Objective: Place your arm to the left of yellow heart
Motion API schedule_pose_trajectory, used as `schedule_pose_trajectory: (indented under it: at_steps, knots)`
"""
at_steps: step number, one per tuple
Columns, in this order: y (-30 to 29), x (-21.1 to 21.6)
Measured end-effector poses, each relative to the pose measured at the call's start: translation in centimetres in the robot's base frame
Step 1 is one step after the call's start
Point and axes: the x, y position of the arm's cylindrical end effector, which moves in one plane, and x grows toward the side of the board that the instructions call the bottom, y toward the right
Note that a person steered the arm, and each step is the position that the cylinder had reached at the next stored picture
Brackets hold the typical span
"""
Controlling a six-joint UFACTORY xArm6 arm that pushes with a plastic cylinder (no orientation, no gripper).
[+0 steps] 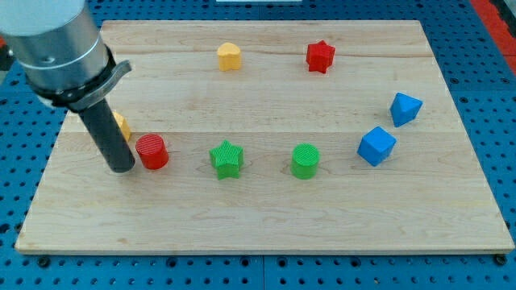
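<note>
The yellow heart [230,56] lies near the view's top, left of centre, on the wooden board [266,217]. My tip [122,167] rests on the board at the view's left, far below and to the left of the heart. It stands just left of the red cylinder [151,151], close to touching it. A second yellow block [122,125] is mostly hidden behind the rod, so its shape is unclear.
A red star [320,56] sits at the top right of centre. A green star [226,158] and a green cylinder [305,160] lie in the middle row. Two blue blocks [376,146] [405,108] sit at the right. Blue pegboard [24,121] surrounds the board.
</note>
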Motion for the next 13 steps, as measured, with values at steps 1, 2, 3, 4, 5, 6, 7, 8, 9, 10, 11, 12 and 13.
schedule_pose_trajectory:
  at_steps: [1,2,3,4,5,6,7,8,9,10,11,12,13]
  knots:
    - [-1.3,-0.2]
    - [-1.3,-2.5]
    - [-3.1,-4.1]
    - [-0.5,-5.4]
    - [3.9,-8.3]
    - [7.5,-13.0]
    - [13.2,-12.6]
    - [13.8,-12.6]
    - [13.9,-12.6]
    - [13.9,-12.6]
    - [13.9,-14.5]
    - [8.7,-19.9]
    - [7.6,-20.7]
